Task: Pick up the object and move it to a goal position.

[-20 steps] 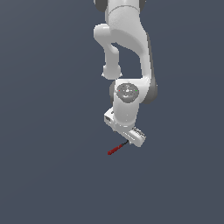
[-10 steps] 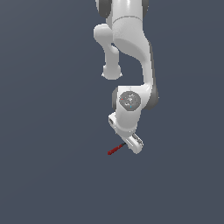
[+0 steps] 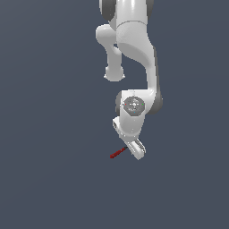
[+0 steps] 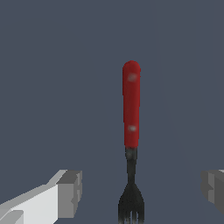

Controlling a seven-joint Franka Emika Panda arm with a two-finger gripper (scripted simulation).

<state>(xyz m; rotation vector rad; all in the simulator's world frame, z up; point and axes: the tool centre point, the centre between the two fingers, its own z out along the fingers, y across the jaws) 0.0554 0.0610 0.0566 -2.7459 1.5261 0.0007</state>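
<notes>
The arm (image 3: 134, 53) filled the upper middle of the exterior view and reached down toward the centre, where its end effector (image 3: 135, 149) hung low, just above the plain grey counter (image 3: 49, 179). The step in hand was, in my judgement, the approach before the grasp: the fork (image 3: 118, 153) was not lifted and lay flat on the counter, a little below the centre of the exterior view, its one end touching or almost touching the end effector from the exterior view's left.

In the wrist view the end effector (image 4: 142, 192) stood wide. One finger (image 4: 65, 194) showed at the lower left of the frame and the other only as a corner at the lower right edge, with the pronged end of the fork between them and apart from both. The next move called, I think, for going down the last bit with the fork centred, and then for closing on the thin neck or on the handle, whichever the fingers meet. The goal position was not visible in any picture.

The fork (image 4: 131, 131) was slender and much smaller than the end effector. It had a smooth, rounded red handle (image 4: 131, 103) pointing to the upper part of the wrist frame, then a thin dark neck, and black prongs (image 4: 131, 205) at the bottom edge. Such a thin thing could slip or turn easily if the fingers close off centre.
</notes>
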